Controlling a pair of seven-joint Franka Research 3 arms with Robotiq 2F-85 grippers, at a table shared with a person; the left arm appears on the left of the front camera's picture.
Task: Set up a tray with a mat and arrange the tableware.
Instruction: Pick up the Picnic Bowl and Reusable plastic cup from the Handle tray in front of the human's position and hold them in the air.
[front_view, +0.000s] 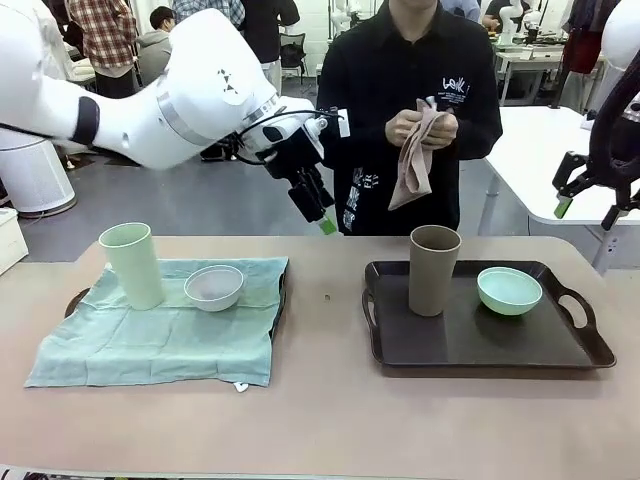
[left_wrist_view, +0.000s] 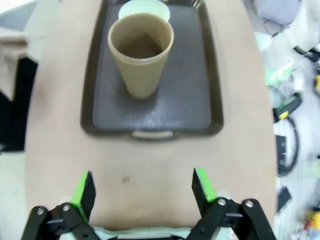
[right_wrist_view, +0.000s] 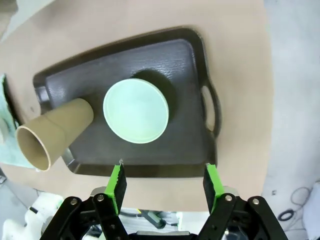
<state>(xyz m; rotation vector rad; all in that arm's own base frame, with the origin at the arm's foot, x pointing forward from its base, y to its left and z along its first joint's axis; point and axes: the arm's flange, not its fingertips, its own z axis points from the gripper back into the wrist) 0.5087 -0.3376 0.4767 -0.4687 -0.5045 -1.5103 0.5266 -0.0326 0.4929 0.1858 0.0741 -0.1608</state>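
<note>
Two trays on desk (front_view: 320, 410): left tray (front_view: 76, 300) has mat (front_view: 150, 345), pale green cup (front_view: 133, 265), white bowl (front_view: 214, 287). Right tray (front_view: 470, 345) bare w/ brown cup (front_view: 434, 270), mint bowl (front_view: 509, 290). Left hand (front_view: 322, 215) & right hand (front_view: 588, 207) wide, empty. Person holds cloth (front_view: 412, 165); next prob. clear right tray for it.

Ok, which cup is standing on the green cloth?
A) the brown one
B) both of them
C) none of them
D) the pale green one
D: the pale green cup stands on the green cloth beside the white bowl, while the brown cup stands on the bare dark tray with the mint bowl.
</note>
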